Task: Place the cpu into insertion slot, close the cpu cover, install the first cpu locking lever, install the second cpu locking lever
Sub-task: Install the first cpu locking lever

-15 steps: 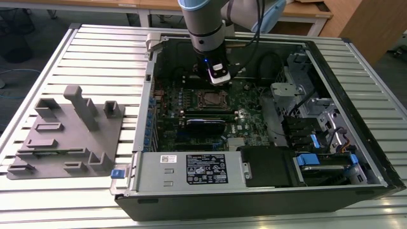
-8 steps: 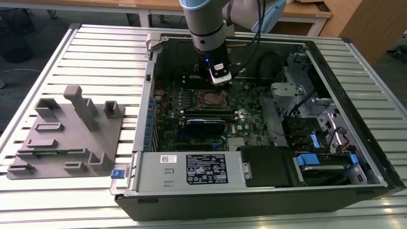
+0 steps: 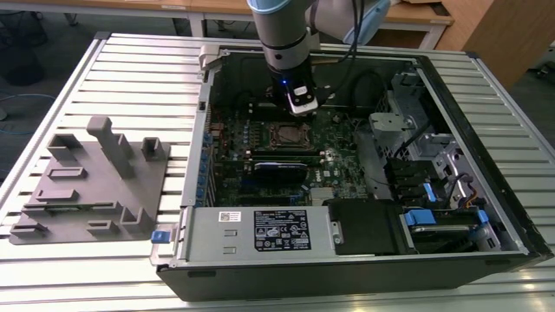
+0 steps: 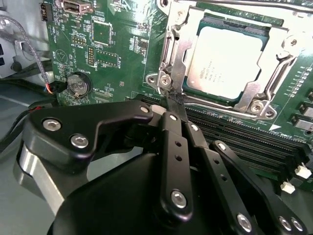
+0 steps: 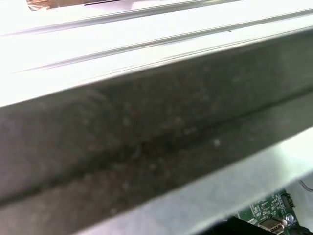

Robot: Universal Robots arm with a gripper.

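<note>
The cpu (image 4: 227,61) lies flat in the insertion slot (image 3: 289,135), its silver-grey face up. The cpu cover (image 4: 276,61), a thin silvery frame, lies down around the chip's edges. A silvery locking lever (image 4: 175,56) runs along one side of the socket, and another lever (image 4: 230,4) runs along an adjoining side. In the second wrist view my gripper (image 4: 171,101) is shut, its black fingertips pressed together right at the socket corner by the first lever's end. I cannot tell if anything is pinched between them. In the exterior view the gripper (image 3: 301,108) hangs just behind the socket.
The green motherboard (image 4: 107,44) sits inside an open computer case (image 3: 364,260) on a slatted metal table (image 3: 130,71). Black memory slots (image 4: 244,142) run beside the socket. A grey fixture block (image 3: 91,182) stands at the exterior view's left. Cables and drive bays (image 3: 433,169) crowd the right.
</note>
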